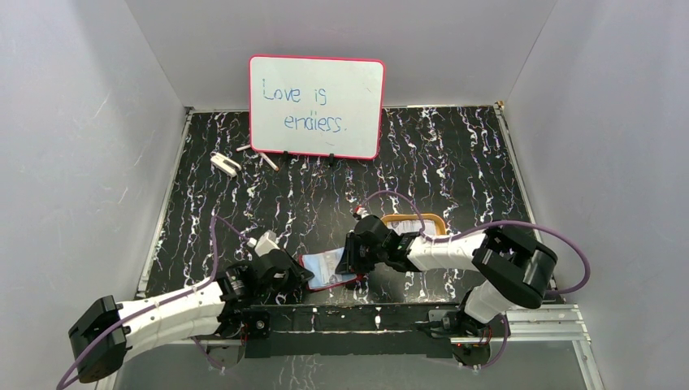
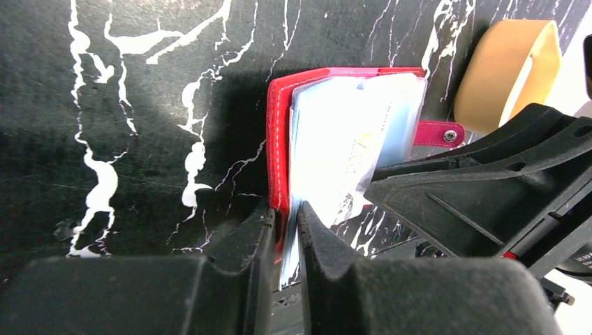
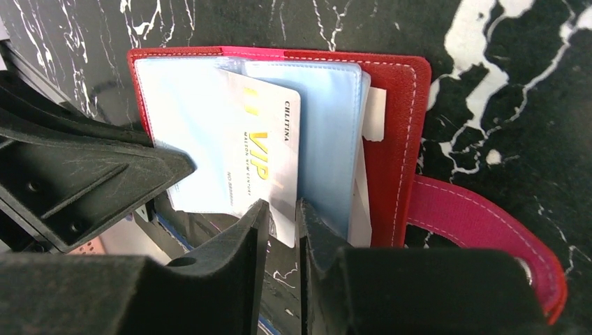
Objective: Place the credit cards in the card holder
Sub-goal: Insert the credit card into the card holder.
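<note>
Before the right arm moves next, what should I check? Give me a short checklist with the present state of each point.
1. The wallet lies open: ok.
2. The left tool is shut on the wallet edge: ok.
3. The card is between the jaws of the right tool: ok.
4. The right tool grips the card firmly: cannot tell.
5. The card is fully inside the wallet: not ok, its near end sticks out.

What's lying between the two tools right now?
The open card holder, with a credit card on it, lies between the left tool and the right tool; the top view shows it.
</note>
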`<state>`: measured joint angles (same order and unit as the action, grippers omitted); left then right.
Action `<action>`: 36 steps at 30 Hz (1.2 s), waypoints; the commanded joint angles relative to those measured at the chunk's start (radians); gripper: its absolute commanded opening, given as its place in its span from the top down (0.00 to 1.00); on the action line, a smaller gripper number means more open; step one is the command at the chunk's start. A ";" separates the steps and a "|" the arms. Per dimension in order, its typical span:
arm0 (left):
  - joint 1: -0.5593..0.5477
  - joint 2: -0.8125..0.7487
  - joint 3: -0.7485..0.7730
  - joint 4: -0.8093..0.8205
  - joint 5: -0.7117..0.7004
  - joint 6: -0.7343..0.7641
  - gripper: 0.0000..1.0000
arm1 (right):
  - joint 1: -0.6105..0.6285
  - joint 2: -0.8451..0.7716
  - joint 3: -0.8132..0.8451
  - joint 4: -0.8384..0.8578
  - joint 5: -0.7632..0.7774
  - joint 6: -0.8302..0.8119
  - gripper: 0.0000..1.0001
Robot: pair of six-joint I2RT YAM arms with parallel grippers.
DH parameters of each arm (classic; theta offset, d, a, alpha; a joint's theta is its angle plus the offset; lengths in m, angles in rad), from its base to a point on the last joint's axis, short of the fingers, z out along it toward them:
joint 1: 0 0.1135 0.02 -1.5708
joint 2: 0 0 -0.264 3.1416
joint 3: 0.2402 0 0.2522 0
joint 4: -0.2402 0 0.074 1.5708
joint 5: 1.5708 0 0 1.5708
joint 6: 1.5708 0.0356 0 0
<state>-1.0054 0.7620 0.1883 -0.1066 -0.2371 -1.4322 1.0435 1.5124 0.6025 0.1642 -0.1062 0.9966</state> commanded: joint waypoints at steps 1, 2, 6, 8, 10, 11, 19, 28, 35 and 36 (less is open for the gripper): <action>0.001 0.007 0.036 -0.202 -0.086 0.051 0.86 | 0.003 0.026 0.054 0.009 -0.012 -0.043 0.72; 0.001 0.008 0.049 -0.224 -0.094 0.059 0.84 | 0.003 0.029 0.057 0.005 -0.013 -0.050 0.72; 0.000 0.003 0.098 -0.324 -0.123 0.093 0.80 | 0.002 0.041 0.059 -0.002 -0.013 -0.059 0.73; 0.001 0.005 0.121 -0.362 -0.133 0.109 0.79 | 0.002 0.045 0.059 0.000 -0.013 -0.061 0.74; 0.001 0.017 0.146 -0.399 -0.143 0.127 0.79 | 0.003 0.051 0.059 0.003 -0.016 -0.061 0.74; 0.000 0.024 0.161 -0.417 -0.147 0.136 0.79 | 0.003 0.054 0.059 0.004 -0.018 -0.060 0.74; 0.001 0.088 0.313 -0.548 -0.179 0.237 0.64 | 0.003 0.067 0.068 0.008 -0.021 -0.061 0.73; 0.001 0.141 0.322 -0.573 -0.187 0.242 0.52 | 0.003 0.070 0.068 0.011 -0.022 -0.063 0.72; 0.001 0.188 0.255 -0.425 -0.157 0.241 0.60 | 0.003 0.060 0.076 0.016 -0.036 -0.067 0.71; 0.001 0.192 0.249 -0.410 -0.156 0.241 0.61 | 0.003 0.056 0.078 0.014 -0.037 -0.068 0.71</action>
<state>-1.0054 0.9405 0.4618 -0.5873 -0.3813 -1.1995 1.0439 1.5661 0.6453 0.1825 -0.1417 0.9562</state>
